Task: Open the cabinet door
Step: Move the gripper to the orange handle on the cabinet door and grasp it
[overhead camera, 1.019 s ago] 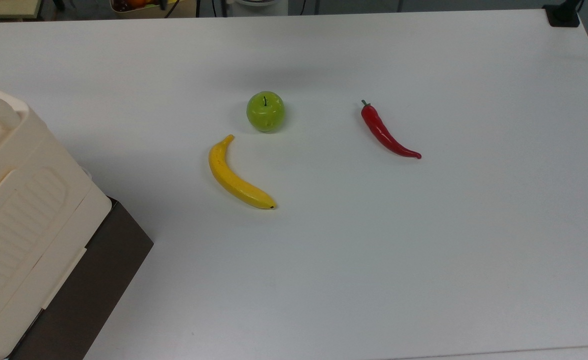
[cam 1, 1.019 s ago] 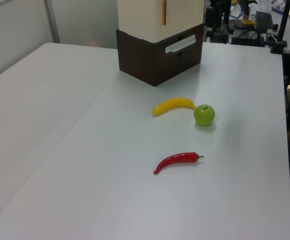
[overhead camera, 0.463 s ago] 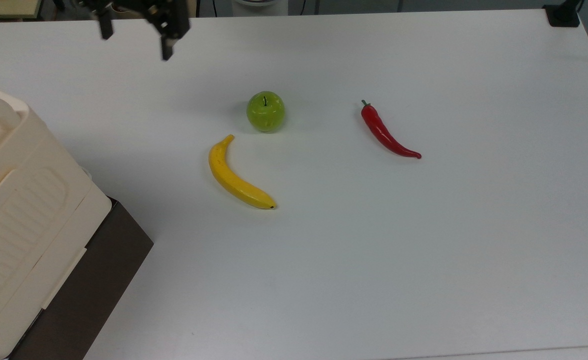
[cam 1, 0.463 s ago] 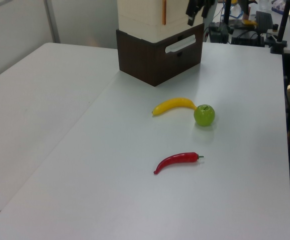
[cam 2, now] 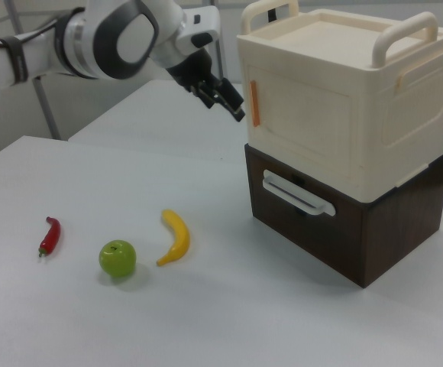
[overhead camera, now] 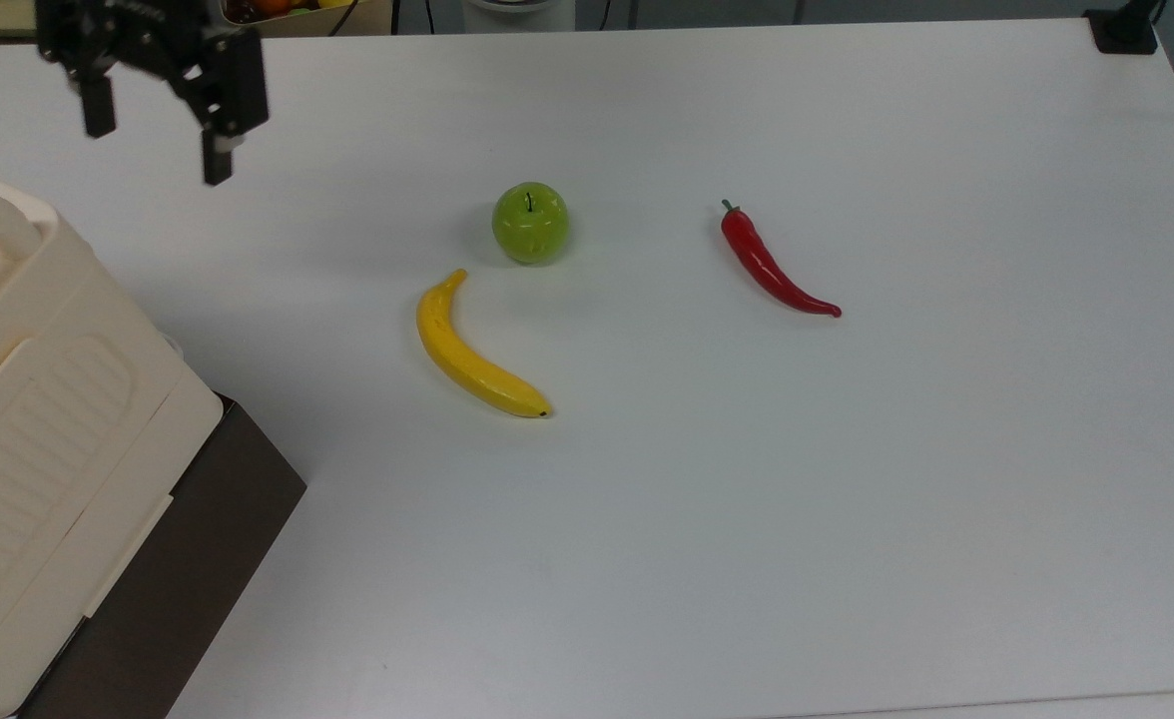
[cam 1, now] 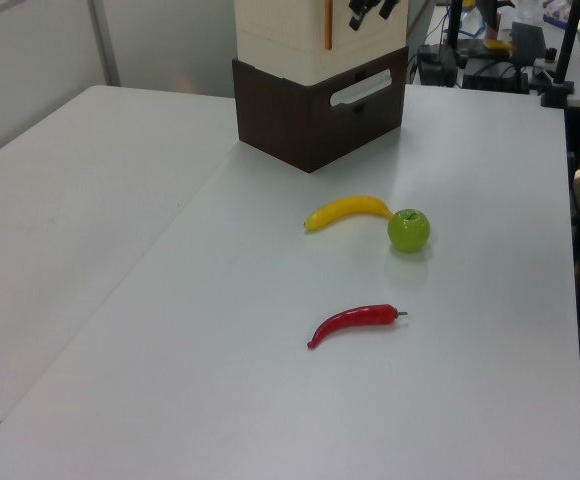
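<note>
The cabinet is a big cream plastic box with two handles on top, standing on a dark brown drawer base. Its cabinet door faces the fruit and lies flush and shut, with an orange tab on its edge at the right view's left. My gripper hangs open and empty in the air well short of that tab edge, not touching it. In the top view the gripper is at the upper left, beyond the cabinet. In the left view the gripper overlaps the cabinet.
On the white table lie a yellow banana, a green apple and a red chilli pepper, all well away from the cabinet. The brown base has a white drawer handle.
The gripper came in from the top view's upper edge, then moved left and lower toward the cabinet. Its fingers stay open. The fruit and cabinet have not moved.
</note>
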You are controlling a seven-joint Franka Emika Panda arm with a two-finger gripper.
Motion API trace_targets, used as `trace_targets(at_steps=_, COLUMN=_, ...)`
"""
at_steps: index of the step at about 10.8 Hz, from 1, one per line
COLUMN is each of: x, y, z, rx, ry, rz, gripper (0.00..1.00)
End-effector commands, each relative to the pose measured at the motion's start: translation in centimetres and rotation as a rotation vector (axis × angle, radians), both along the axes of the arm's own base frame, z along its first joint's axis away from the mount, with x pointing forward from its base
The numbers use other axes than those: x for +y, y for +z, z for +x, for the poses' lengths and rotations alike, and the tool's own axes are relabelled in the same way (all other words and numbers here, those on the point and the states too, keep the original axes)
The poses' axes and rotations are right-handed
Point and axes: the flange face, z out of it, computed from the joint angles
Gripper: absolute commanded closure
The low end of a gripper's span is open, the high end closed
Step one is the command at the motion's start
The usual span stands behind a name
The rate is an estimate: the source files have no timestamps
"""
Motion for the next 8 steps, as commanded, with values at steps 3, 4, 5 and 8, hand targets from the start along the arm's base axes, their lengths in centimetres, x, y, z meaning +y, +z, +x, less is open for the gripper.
trace_targets(at_steps=3, x=-0.7, y=-2.1, z=3.6, rx=-0.167, ry=0.007, rz=-0.040, gripper=0.00)
trace_targets(at_steps=4, x=-0.7, y=-2.5, z=4.1, rx=-0.195, ry=0.013, rz=-0.046, gripper=0.00)
trace_targets(at_steps=5, x=-0.8, y=-3.2, z=4.4, rx=-0.197, ry=0.016, rz=-0.054, gripper=0.01)
trace_targets(at_steps=8, x=-0.6, y=-3.5, z=4.7, rx=-0.203, ry=0.035, rz=-0.094, gripper=0.21)
